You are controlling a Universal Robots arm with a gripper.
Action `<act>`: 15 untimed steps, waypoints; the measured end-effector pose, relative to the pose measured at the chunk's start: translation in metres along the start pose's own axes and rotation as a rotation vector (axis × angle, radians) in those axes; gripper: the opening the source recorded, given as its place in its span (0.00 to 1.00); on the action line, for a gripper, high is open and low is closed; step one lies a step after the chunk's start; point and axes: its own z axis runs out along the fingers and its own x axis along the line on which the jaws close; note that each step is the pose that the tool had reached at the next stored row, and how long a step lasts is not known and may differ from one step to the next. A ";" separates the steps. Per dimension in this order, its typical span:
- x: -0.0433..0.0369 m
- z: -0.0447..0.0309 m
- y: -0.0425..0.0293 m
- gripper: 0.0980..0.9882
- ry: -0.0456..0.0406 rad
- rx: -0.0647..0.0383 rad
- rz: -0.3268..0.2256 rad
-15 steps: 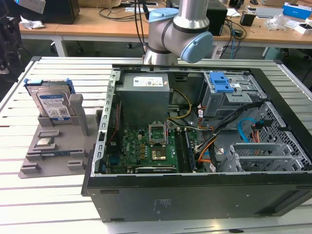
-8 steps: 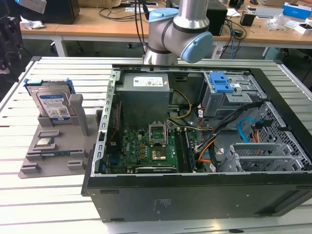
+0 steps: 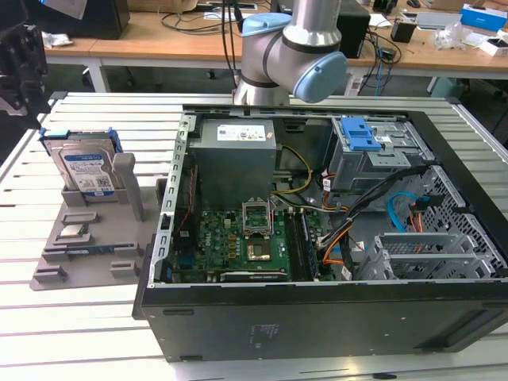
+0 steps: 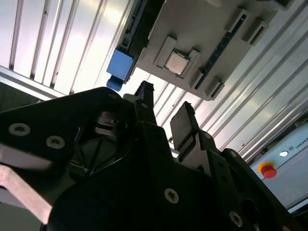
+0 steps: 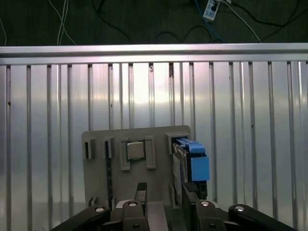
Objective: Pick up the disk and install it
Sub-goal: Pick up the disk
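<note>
Gripper (image 5: 165,195): fingers (image 5: 189,195) stand apart, and in both wrist views the gap between them holds nothing

The disk (image 5: 179,166) stands on edge in a slot of the grey holder (image 5: 96,187) on the slatted aluminium table (image 5: 48,120), its blue carrier bracket (image 5: 198,166) uppermost. It lies ahead of the fingertips and apart from them

We note the key relation. The disk's thin upper edge runs straight away from the gripper, so its flat faces lie across the direction in which the fingers close. We judge this orientation suited to a grasp on the faces

The disk is not centred on the gap. It lines up with one finger, and the small silver square chip (image 5: 135,150) lines up with the other. We judge the mismatch to be sideways, with the disk also still ahead of the fingertips
</note>
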 end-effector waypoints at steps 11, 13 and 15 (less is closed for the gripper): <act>-0.0062 -0.0001 -0.0056 0.36 0.0014 0.000 0.000; -0.0068 -0.0002 -0.0064 0.36 0.0014 0.000 0.000; -0.0075 0.0000 -0.0076 0.36 0.0020 0.000 0.000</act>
